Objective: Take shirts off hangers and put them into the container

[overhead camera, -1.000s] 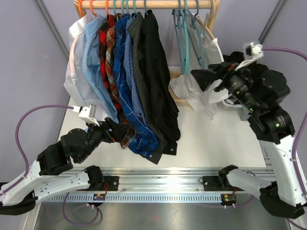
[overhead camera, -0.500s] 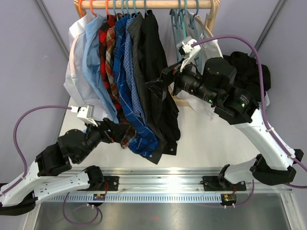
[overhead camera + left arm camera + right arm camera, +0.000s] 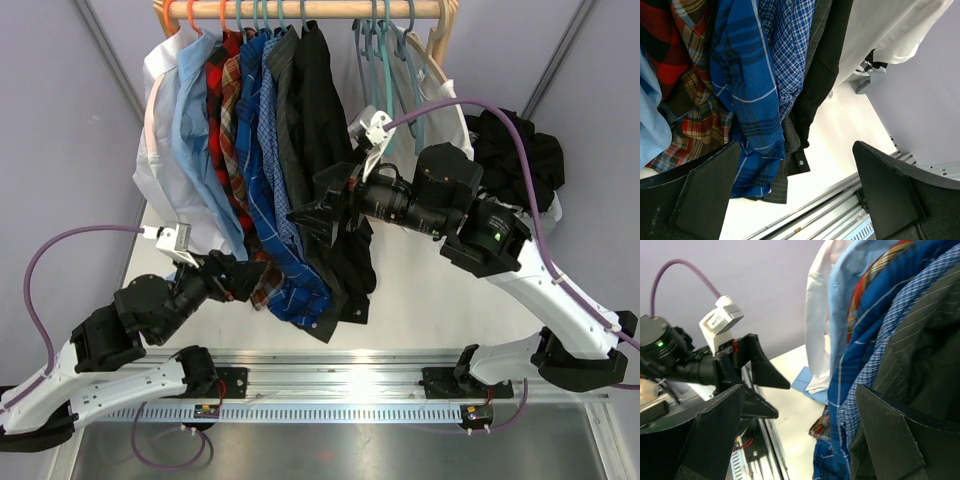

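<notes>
1. A row of shirts (image 3: 270, 150) hangs packed tight on the left half of a wooden rod (image 3: 330, 8). From left to right they are white, light blue, red plaid, two blue checks, dark grey and black. The long hems hang down over the table (image 3: 440, 290).
2. Right of them, empty teal hangers (image 3: 385, 60) hang on the same rod, with a white cloth (image 3: 445, 100) hanging just behind.
3. The right gripper (image 3: 318, 208) is at the front of the black shirt (image 3: 325, 110), about halfway down it. Its jaws are wide apart and nothing is between them. In its wrist view the dark grey fabric lies close by one finger (image 3: 890, 440); contact cannot be told.
4. The right arm (image 3: 480, 225) reaches across from the right and covers the lower part of the white cloth.
5. A dark heap (image 3: 515, 150) of cloth lies at the far right behind that arm. The container cannot be made out there.
6. The left gripper (image 3: 250, 272) sits low by the hems of the red plaid shirt (image 3: 228, 110) and the blue ones. Its jaws are spread and empty. Its wrist view looks at a blue hem (image 3: 745, 100) between the fingers (image 3: 705, 195).
7. Purple cables (image 3: 40, 270) loop from both wrists, and a metal rail (image 3: 340, 365) runs along the near edge.
</notes>
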Robot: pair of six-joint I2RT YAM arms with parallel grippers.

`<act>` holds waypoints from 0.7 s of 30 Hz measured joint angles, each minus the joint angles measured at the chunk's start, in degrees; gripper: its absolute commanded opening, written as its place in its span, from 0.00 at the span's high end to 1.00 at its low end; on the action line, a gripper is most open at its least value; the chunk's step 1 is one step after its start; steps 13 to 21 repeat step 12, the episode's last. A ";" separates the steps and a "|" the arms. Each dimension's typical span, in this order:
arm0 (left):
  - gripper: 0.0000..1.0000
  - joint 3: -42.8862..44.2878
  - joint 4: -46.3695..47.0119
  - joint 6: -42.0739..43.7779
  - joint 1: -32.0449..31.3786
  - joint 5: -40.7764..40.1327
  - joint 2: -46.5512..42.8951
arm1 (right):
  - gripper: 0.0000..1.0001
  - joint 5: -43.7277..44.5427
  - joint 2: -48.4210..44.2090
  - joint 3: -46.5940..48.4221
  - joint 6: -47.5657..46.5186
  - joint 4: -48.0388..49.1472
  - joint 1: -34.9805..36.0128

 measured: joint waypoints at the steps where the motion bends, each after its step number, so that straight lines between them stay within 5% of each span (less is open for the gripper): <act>1: 0.01 -0.42 0.07 0.00 0.00 0.11 -0.50 | 0.00 -0.55 -0.42 -0.79 0.09 0.48 0.28; 21: 0.01 -2.69 2.64 1.11 0.00 1.42 -2.86 | 0.01 -6.60 -4.85 -8.15 2.54 3.82 1.60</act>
